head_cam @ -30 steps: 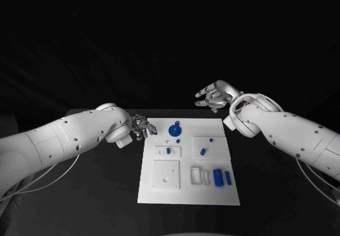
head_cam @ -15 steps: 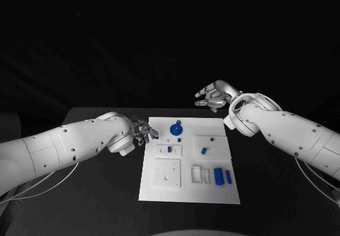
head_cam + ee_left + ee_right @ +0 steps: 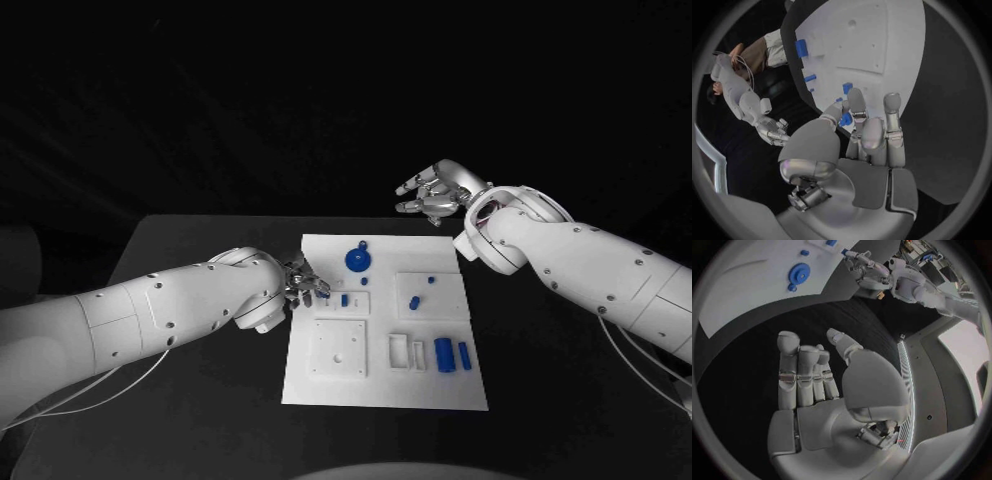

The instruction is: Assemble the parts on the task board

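Note:
The white task board (image 3: 387, 385) (image 3: 879, 45) lies mid-table, and I also see it past my left hand and beyond my right hand (image 3: 748, 285). It carries a blue disc (image 3: 356, 263) (image 3: 799, 273), small blue pegs (image 3: 343, 298) and two blue blocks (image 3: 443, 355). My left hand (image 3: 303, 282) (image 3: 861, 145) hovers at the board's left edge, fingers over it. A small blue part (image 3: 845, 119) shows between its thumb and a finger; I cannot tell whether it is held. My right hand (image 3: 440, 190) (image 3: 817, 385) is raised beyond the board's far right corner, fingers apart, holding nothing.
A white square plate with holes (image 3: 339, 350) and white slotted holders (image 3: 404, 355) sit on the near half of the board. Bare black table (image 3: 562, 400) surrounds the board on both sides.
My left hand has slid along the board's left edge toward me, from beside the blue disc to the small pegs. The right hand has stayed put.

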Robot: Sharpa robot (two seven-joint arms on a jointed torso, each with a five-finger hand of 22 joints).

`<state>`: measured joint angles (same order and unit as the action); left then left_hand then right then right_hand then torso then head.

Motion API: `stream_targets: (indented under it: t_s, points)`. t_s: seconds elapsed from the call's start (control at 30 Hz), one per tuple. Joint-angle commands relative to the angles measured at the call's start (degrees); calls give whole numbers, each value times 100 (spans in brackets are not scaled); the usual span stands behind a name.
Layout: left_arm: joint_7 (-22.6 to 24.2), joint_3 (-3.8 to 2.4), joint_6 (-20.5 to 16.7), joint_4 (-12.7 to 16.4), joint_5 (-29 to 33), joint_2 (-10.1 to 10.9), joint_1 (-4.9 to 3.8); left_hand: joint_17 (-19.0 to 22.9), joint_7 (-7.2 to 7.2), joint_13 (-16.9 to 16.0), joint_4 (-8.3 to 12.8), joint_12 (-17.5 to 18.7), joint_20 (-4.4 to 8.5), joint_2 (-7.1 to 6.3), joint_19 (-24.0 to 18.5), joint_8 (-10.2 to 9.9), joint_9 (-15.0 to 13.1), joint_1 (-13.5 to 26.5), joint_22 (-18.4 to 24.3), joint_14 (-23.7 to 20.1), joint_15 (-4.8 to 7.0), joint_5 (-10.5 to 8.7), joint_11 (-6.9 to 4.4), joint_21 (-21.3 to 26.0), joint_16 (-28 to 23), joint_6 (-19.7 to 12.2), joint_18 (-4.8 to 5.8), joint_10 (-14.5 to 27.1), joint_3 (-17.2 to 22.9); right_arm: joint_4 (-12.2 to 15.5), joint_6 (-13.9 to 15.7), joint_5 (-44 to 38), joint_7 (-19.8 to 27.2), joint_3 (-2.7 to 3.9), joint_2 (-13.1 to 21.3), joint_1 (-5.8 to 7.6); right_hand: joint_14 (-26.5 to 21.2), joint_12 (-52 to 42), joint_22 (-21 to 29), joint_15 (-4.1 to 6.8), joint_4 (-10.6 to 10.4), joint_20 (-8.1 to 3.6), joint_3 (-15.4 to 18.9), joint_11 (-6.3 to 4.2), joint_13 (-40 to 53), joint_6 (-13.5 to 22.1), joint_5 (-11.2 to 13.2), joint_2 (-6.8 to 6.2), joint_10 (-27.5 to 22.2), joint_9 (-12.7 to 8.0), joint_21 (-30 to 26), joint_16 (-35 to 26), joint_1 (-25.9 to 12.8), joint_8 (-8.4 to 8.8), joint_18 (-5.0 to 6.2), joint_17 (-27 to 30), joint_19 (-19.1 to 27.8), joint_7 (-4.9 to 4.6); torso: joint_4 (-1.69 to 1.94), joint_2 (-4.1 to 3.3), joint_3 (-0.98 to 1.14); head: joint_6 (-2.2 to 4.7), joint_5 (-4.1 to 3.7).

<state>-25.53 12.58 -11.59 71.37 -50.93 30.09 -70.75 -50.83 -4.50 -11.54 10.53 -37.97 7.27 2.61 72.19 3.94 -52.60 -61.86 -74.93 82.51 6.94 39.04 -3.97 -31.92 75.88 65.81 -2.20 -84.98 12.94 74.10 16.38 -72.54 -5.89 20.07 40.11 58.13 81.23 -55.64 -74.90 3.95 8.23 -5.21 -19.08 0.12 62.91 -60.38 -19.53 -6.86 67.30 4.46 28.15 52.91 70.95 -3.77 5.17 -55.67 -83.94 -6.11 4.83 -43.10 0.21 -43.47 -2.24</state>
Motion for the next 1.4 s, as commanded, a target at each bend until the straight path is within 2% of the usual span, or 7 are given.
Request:
stream_targets:
  t_s: [0.03, 0.2, 0.63, 1.4]
  points:
    - [-15, 4, -47, -27, -262, -54, 34, -9, 553, -8, 205, 25, -2, 27, 54, 10, -19, -51, -105, 5, 24, 44, -97, 14, -14, 579, -88, -186, 230, 10, -77, -10, 23, 2, -10, -4, -12, -13, -312, 4, -4, 18, -37, -13, 1, -42, -19, -5, -23, 4, 1, -29, -49, 16, 81, -4, -275, 3, -4, -2, -5, -15, 2]
    - [-55, 23, 22, -88, -348, -123, 82, -9, 553, -8, 205, 25, -2, 27, 54, 10, -19, -51, -105, 5, 24, 44, -97, 14, -14, 579, -88, -186, 230, 13, -75, -10, 23, 2, -16, -4, -12, -12, -312, 4, -3, 18, -37, -13, 0, -41, -22, -5, -24, 4, -2, -30, -50, 16, 81, -3, -274, 2, -7, -4, -2, -27, 0]
    - [-77, 45, 32, -271, -480, -225, 165, -3, 555, -11, 208, 36, -3, 31, 51, 10, -37, -41, -105, 3, 24, 47, -98, 13, -21, 584, -91, -187, 243, 18, -72, -10, 23, 2, -23, -4, -14, -6, -310, 4, -1, 18, -40, -13, -5, -38, -32, -8, -28, 3, -10, -34, -53, 17, 82, 0, -272, 2, -4, -8, -11, -37, -22]
    - [-94, 47, 151, -411, -542, -296, 205, 19, 553, -17, 215, 54, -6, 36, 48, 8, -60, -32, -104, -1, 25, 34, -99, 14, -42, 576, -97, -186, 262, 19, -75, -12, 22, 2, -18, -5, -14, -6, -310, 4, -1, 18, -40, -13, -5, -38, -32, -8, -28, 3, -10, -34, -53, 17, 82, 0, -272, 2, -2, -7, -9, -57, -51]
